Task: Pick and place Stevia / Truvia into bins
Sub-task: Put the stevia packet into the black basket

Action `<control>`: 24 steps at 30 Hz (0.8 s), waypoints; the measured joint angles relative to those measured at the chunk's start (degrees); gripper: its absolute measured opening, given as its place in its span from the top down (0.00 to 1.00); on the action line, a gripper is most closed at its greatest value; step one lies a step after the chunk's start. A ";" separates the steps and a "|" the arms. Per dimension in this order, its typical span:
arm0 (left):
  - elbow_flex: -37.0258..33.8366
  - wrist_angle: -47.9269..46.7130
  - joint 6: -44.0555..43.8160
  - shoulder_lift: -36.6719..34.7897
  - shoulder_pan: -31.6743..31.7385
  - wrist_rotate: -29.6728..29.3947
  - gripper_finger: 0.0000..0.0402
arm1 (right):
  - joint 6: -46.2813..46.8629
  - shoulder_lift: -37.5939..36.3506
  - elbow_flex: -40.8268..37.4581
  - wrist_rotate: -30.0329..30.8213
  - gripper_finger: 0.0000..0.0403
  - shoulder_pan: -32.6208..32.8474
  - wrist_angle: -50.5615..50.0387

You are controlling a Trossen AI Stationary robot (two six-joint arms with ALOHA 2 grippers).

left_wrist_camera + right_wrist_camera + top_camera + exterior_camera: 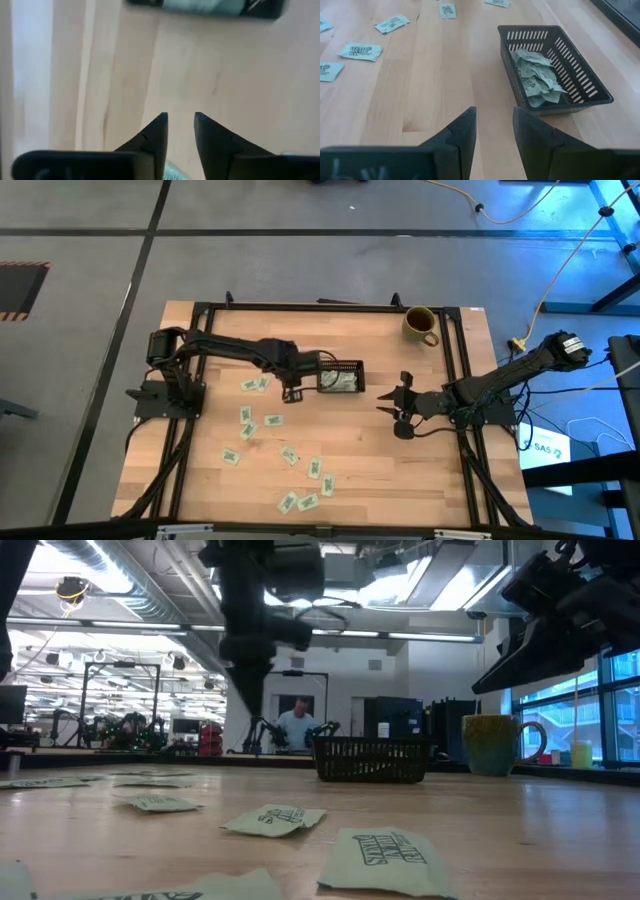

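Loose sweetener packets (246, 416) lie scattered across the left and near table (360, 470). The left pincer (291, 393) hovers just left of the black tray (580, 75), slightly parted, empty. More packets fill the tray. The right pincer (398, 408) waits right, open, empty.

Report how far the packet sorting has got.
Done: a heap of packets already lies in the black tray. In hand: nothing visibly held; the left tool hangs beside the tray, fingers slightly apart, and the right tool waits open to the tray's right. Left: nearly a dozen loose packets remain scattered on the table, none of them touching the tray.
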 joint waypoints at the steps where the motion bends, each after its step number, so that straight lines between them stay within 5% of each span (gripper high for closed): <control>1: -0.53 -0.60 -1.24 0.00 0.00 -0.93 0.76 | 0.02 0.00 0.00 0.00 0.67 0.00 -0.03; 10: -11.16 -1.68 -10.48 -2.41 0.89 -4.60 0.69 | 0.08 0.02 0.00 0.00 0.67 0.00 -0.12; 24: -29.40 15.67 -17.30 -9.85 6.63 2.86 0.69 | -0.01 0.02 0.00 0.00 0.68 -0.02 0.32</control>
